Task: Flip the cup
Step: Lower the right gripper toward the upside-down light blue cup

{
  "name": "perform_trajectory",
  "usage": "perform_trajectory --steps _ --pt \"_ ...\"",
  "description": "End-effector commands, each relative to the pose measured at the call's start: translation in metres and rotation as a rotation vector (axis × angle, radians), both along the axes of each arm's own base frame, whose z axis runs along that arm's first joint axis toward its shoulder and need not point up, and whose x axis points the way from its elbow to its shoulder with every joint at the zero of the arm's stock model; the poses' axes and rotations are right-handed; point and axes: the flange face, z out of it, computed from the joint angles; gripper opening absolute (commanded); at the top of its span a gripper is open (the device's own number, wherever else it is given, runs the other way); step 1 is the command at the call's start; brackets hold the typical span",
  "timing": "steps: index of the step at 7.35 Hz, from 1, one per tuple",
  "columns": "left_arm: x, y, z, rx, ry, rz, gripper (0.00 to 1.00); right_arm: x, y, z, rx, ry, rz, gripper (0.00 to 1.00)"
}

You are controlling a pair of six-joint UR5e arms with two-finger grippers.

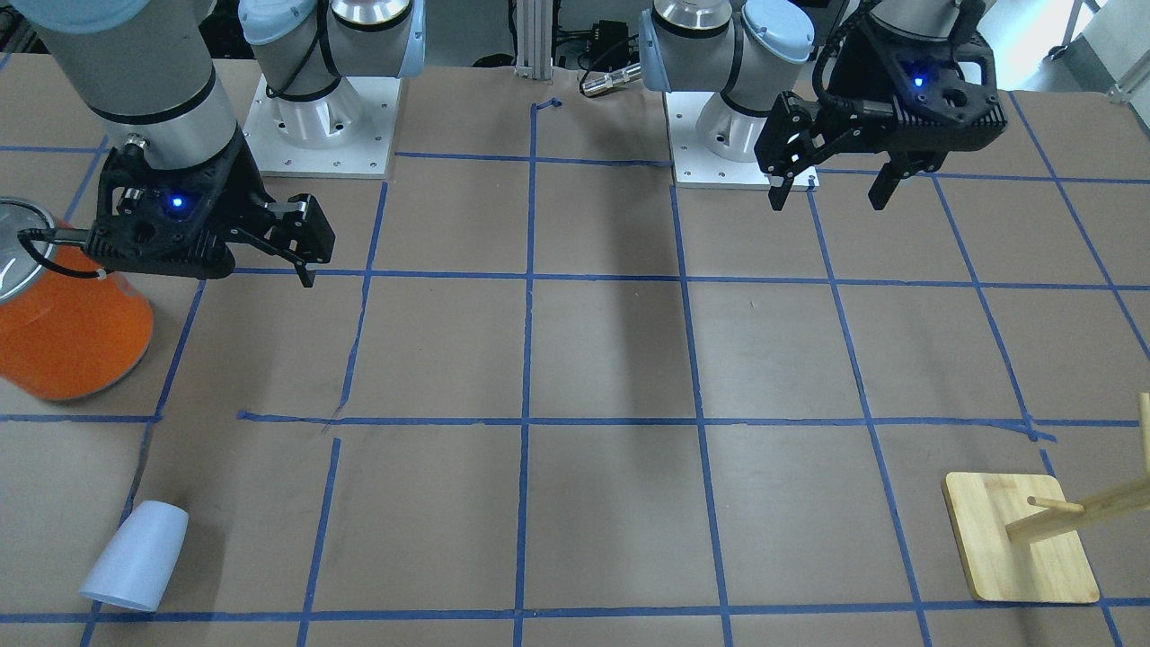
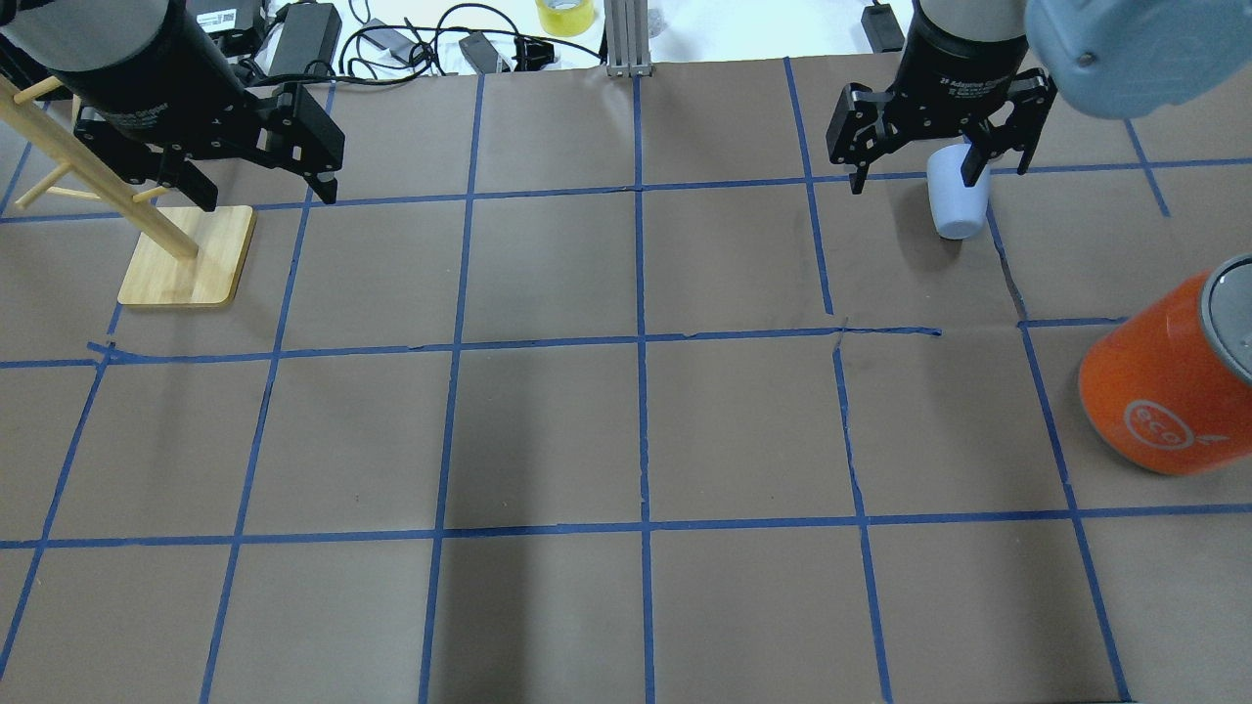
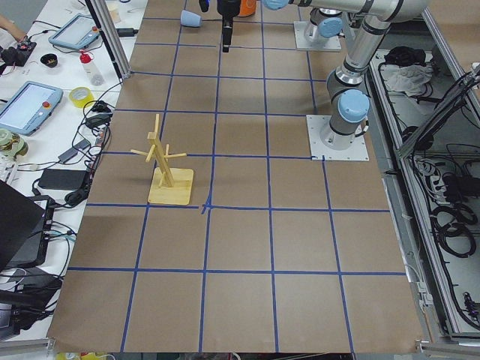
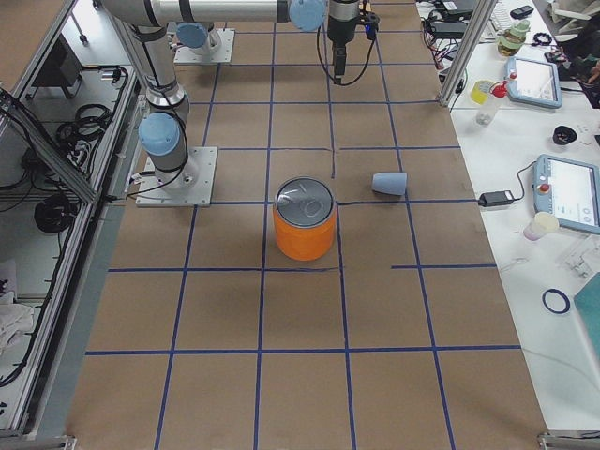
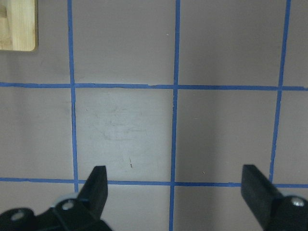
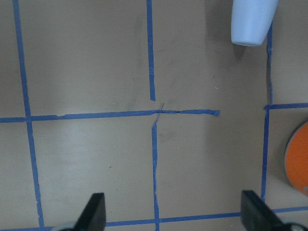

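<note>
Both the left end effector [image 5: 174, 174] and right end effector [image 6: 173, 199] hang spread apart; your cup [image 1: 135, 557] lies sideways on the surface [image 1: 611, 359].

Cup [image 1: 135, 557] matte plastic; rack [image 1: 988, 548] wood; table [image 1: 611, 359] paper.

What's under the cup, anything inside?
The cup lies on its side on the brown paper-covered table, nothing else visible beneath. No view looks into its mouth, so the inside is hidden.
</note>
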Motion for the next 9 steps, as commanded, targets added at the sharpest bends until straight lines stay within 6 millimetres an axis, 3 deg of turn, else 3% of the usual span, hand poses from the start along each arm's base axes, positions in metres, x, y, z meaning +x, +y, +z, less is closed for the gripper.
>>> perform_trajectory --steps 1,4,6,7,9 --pt "0.0 0.0 -0.001 -0.001 0.001 0.0 1.0 -0.004 0.0 -0.002 0.009 0.001 -0.011 1.0" --pt "0.0 -0.001 0.0 -0.003 0.004 0.0 1.0 -0.01 -0.001 -0.008 0.018 0.002 -0.134 1.0" --pt "0.0 -0.001 0.0 -0.003 0.004 0.0 1.0 -0.01 -0.006 0.005 -0.033 -0.008 -0.14 1.0" --pt "0.0 -0.001 0.0 -0.003 0.001 0.0 1.0 -0.02 -0.019 -0.01 -0.051 -0.01 -0.166 1.0" --pt "0.0 -0.001 0.0 -0.003 0.001 0.0 1.0 -0.075 -0.061 -0.052 -0.057 -0.012 -0.25 1.0"
